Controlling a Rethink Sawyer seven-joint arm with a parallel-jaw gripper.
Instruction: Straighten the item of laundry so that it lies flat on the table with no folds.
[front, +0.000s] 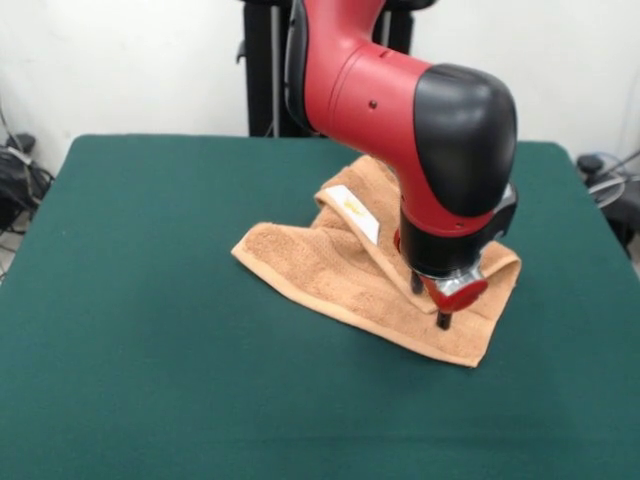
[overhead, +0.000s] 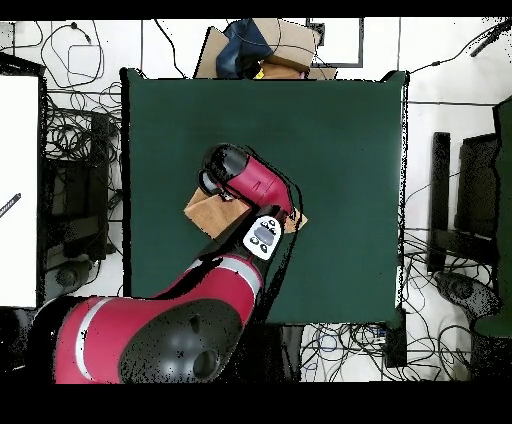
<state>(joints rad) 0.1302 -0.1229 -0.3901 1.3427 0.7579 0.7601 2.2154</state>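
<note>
While pincer (front: 430, 300) presses crumpled towel (front: 330, 270), grip open, white label (front: 355, 213) unreadable, green table (front: 150, 300)

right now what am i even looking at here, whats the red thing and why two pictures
The red and black machine is a robot arm. One picture looks across the table toward it; the other looks straight down from above, where the arm hides part of the scene. On the dark green table lies an orange-brown towel, rumpled, with a fold carrying a white label. The arm's gripper is lowered onto the towel near one corner. It is open and does not grip the cloth.
</note>
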